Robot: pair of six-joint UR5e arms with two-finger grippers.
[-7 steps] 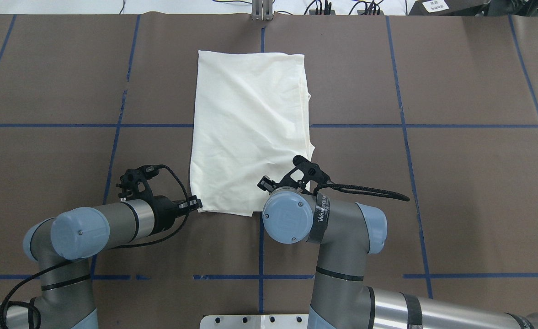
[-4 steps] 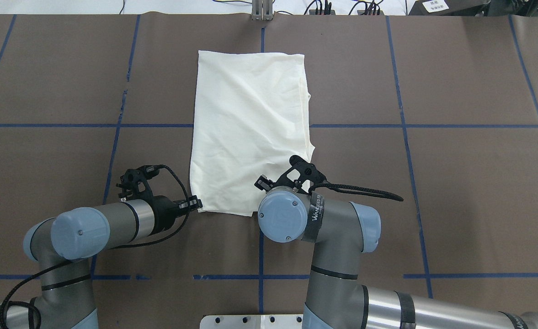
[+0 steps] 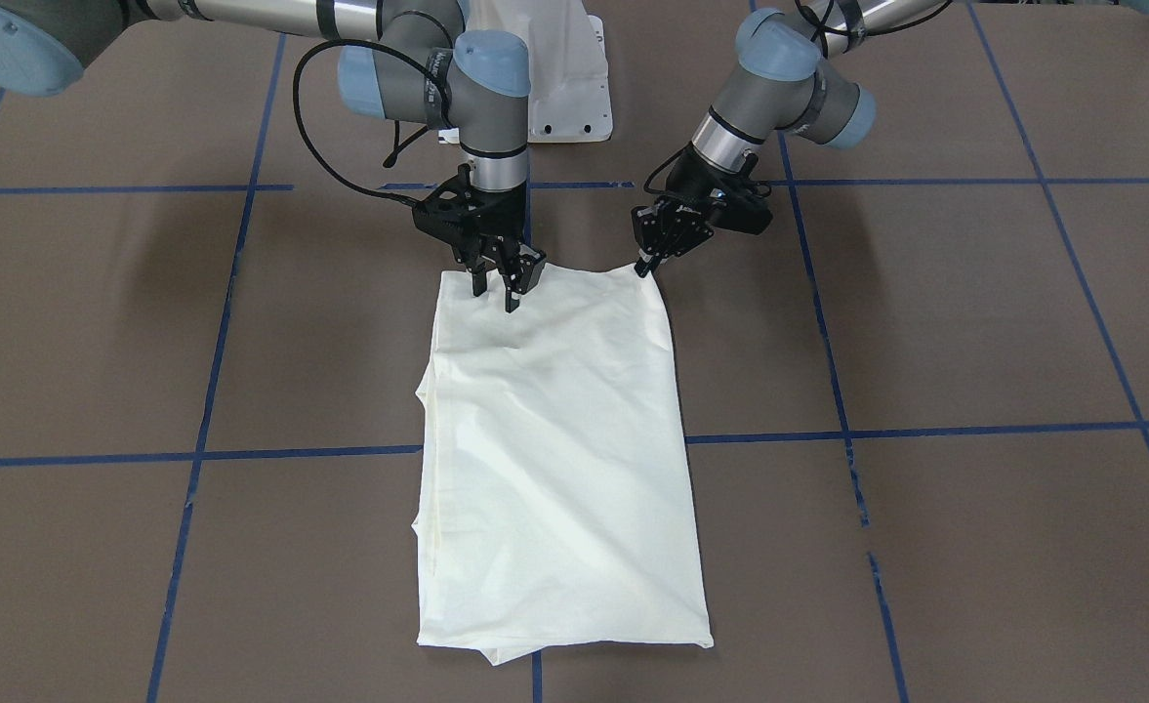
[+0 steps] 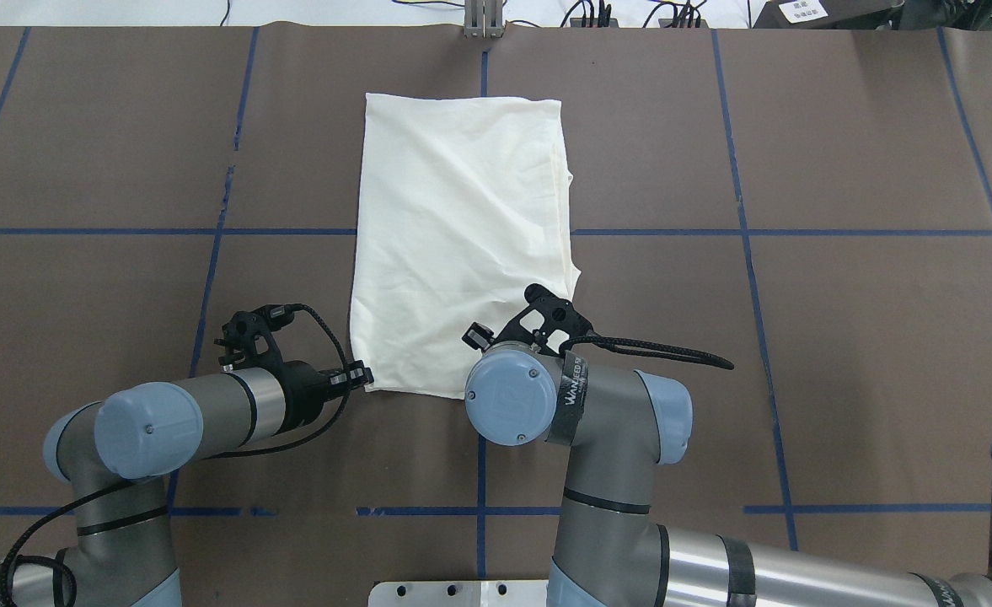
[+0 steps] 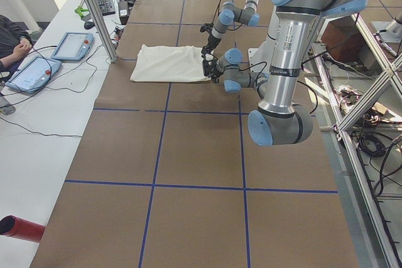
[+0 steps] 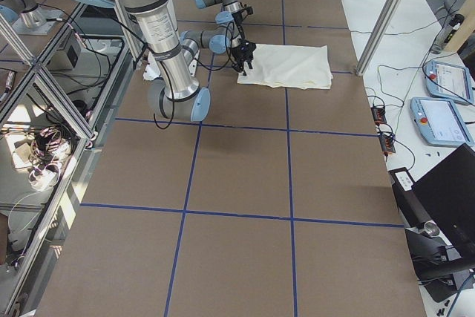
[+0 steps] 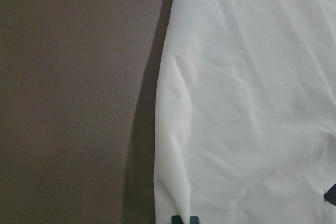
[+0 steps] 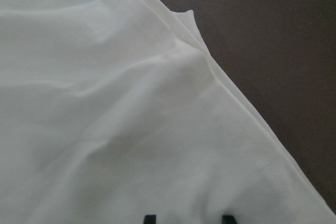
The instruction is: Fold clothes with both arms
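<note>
The cream shirt (image 3: 559, 439) lies folded in a long rectangle at mid-table, plain side up; the cat print is hidden. It also shows in the overhead view (image 4: 462, 228). My left gripper (image 3: 645, 264) lies low at the shirt's near-left corner (image 4: 362, 377) and looks shut on that corner. My right gripper (image 3: 498, 290) points straight down, open, fingertips on the cloth just inside the near edge, towards the right corner. In the overhead view its fingers are hidden under its own wrist. Both wrist views are filled with cream cloth (image 7: 247, 103) (image 8: 131, 129) next to brown table.
The table is brown paper with blue tape lines (image 4: 479, 510). The white base plate (image 4: 462, 590) sits at the robot's edge. A metal post (image 4: 483, 21) stands at the far edge. Pendants (image 5: 69, 45) and a seated person (image 5: 12, 36) are beside the table.
My right arm has shifted left and slightly forward along the shirt's near edge. The left arm and the shirt have not moved.
</note>
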